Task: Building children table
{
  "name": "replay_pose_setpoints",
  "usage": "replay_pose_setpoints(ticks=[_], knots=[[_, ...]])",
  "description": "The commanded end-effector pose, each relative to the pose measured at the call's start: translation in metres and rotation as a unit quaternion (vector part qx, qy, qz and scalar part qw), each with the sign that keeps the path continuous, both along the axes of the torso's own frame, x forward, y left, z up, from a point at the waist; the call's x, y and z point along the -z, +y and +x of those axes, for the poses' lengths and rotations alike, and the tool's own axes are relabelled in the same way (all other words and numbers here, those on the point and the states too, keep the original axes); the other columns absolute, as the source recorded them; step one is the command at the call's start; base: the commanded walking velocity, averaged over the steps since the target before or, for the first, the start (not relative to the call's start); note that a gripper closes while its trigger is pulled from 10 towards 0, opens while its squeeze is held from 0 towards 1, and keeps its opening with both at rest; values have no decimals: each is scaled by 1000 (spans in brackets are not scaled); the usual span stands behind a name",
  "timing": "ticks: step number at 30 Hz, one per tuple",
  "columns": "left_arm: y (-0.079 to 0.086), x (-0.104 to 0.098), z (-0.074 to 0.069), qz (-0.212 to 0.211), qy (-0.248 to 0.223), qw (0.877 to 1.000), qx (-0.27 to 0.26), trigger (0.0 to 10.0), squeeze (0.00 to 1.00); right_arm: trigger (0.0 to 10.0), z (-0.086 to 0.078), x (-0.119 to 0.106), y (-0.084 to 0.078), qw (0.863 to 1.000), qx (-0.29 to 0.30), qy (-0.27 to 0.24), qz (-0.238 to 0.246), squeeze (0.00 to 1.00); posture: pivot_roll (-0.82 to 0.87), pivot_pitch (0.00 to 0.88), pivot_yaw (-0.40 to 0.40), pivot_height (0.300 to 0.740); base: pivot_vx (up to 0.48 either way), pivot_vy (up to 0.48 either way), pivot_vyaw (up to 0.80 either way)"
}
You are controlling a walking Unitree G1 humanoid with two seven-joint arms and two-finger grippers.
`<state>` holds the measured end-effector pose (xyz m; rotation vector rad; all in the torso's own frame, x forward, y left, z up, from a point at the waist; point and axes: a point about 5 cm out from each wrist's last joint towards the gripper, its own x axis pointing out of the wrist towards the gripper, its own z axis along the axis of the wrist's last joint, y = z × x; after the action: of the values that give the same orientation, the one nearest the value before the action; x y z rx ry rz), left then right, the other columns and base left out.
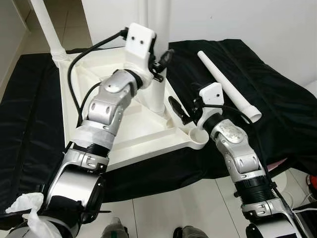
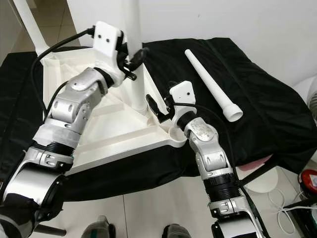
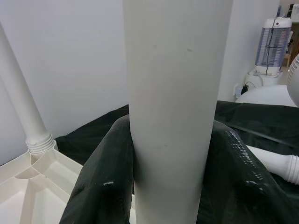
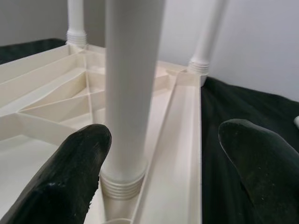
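Note:
A white table top lies upside down on a black cloth. Upright legs stand at its far left corner and its far right corner. My left gripper is shut on a third white leg and holds it upright, with the threaded end down on the underside near the empty corner socket. My right gripper is open low beside that leg's base, its fingers apart and not touching it. A loose leg lies on the cloth to the right.
The cloth-covered surface ends close in front of me, with tiled floor below. A white fan base and cables sit on the floor at the right, beside a red object. A wall stands behind the table top.

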<state>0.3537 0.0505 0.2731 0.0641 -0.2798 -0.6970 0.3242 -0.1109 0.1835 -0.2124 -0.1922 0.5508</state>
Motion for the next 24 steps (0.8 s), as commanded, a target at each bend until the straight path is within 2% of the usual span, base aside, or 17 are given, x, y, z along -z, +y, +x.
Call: replay_pose_setpoints(ticks=[1,2,4,8,14,24], knots=[[-11,2,-6,6,6,999,41,10000,0,10000,2,0,3,1000,-5,3,-10,0,14,0,-9,740,0,0,0],[-11,-5,-7,-1,-4,999,41,10000,0,10000,4,0,5,1000,-7,5,-19,0,18,0,-9,740,0,0,0],[-11,-5,-7,-1,-4,999,41,10000,0,10000,4,0,5,1000,-7,5,-19,0,18,0,-9,740,0,0,0],[-10,-31,-12,-18,-37,998,42,10000,0,10000,14,-3,13,999,-5,-1,-39,0,22,0,-9,740,0,0,0],[-11,-45,-19,-32,-56,997,51,10000,0,10000,20,-3,18,999,-8,-8,-43,0,21,0,-5,740,0,0,0],[-14,-52,-26,-37,-66,996,57,10000,0,10000,33,-4,30,999,-16,-17,-45,0,24,0,-6,740,0,0,0]])
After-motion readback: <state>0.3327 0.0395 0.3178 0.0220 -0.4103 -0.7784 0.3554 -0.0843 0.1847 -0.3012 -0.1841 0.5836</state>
